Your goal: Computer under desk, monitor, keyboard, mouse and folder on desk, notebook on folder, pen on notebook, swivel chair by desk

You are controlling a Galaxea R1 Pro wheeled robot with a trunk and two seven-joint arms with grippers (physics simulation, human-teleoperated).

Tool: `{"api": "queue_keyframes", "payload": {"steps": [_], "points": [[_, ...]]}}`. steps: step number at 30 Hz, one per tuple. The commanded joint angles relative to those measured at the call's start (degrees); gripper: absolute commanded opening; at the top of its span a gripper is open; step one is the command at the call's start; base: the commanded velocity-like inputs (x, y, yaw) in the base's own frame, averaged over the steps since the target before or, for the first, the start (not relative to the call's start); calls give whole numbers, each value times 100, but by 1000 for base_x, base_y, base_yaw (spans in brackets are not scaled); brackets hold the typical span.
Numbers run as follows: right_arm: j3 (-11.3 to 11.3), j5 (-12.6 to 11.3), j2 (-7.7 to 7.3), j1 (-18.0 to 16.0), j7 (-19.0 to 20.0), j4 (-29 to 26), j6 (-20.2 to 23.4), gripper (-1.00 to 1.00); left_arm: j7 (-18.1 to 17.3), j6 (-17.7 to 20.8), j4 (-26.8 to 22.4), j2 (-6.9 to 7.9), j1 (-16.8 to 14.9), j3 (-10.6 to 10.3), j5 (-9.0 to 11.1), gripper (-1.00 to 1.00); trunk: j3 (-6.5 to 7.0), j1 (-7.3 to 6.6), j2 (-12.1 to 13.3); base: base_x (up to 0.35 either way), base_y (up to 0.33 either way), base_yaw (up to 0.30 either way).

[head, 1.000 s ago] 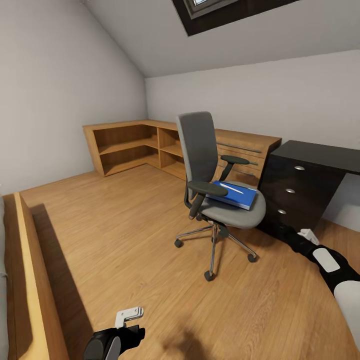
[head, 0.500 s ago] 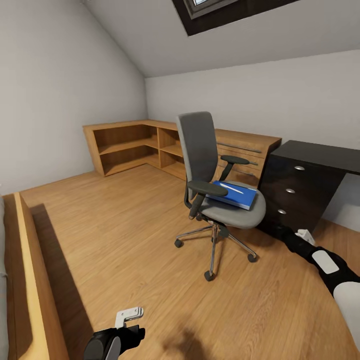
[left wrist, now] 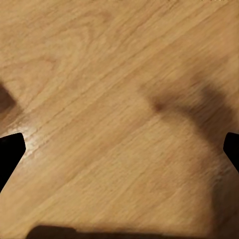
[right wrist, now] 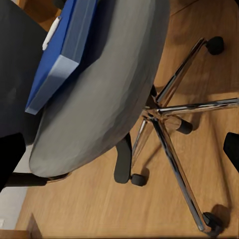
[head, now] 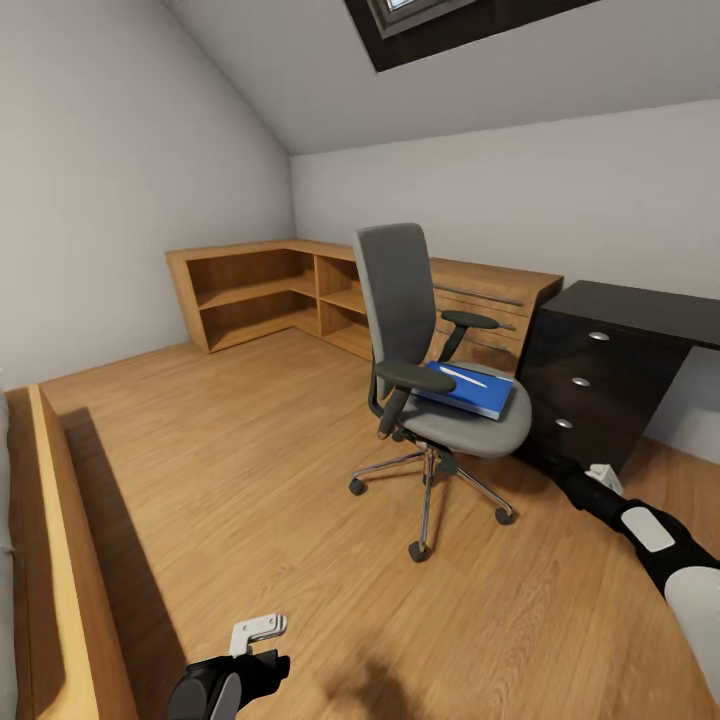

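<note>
- At the far left of the head view, a light-wood ledge (head: 70,560) runs along the floor (head: 250,470); behind it the sloped grey wall rises.
- The left gripper (head: 258,630) hangs low over bare wood floor, well apart from the chair; in the left wrist view its dark fingers (left wrist: 10,152) sit at opposite edges, spread wide with nothing between them.
- Low light-wood shelf units (head: 260,290) fill the far corner; a skylight (head: 430,20) is set in the slope above.
- The swivel chair (head: 420,330) stands mid-floor on its chrome star base, its seat facing the black drawer unit (head: 590,390); the seat edge comes near the drawers, whether touching I cannot tell.
- The blue folder (head: 465,390) lies flat on the chair seat; a pale slim pen (head: 462,376) rests on top of it.
- The black tabletop (head: 650,310) tops the drawer unit at the right.
- The right gripper (head: 602,473) reaches low toward the chair base beside the drawers; in the right wrist view its fingers (right wrist: 10,159) are wide apart, empty, with seat and folder (right wrist: 59,55) ahead.
</note>
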Motion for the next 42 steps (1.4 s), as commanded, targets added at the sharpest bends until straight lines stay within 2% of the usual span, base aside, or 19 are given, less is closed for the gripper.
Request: {"api": "queue_keyframes", "payload": {"steps": [1,12,17,20,42], "points": [[-31,-31,4,-4,10,17,53,100,52,18,-5,1,-2,-4,61,100,-5,-1,-2,0,0,0],[-27,-31,89,-4,19,95,59,100,52,18,-8,3,-3,-4,66,100,-5,-1,-2,6,0,0],[-24,-27,122,-4,15,111,57,100,40,11,-9,-4,-4,4,68,100,-5,-1,-2,201,0,0],[-23,-19,195,-4,7,116,56,100,39,16,-9,-2,-1,3,69,100,-5,-1,-2,103,0,0],[-14,-14,217,-4,-7,109,56,100,37,11,-9,-2,-3,0,62,100,-5,-1,-2,133,0,0]]}}
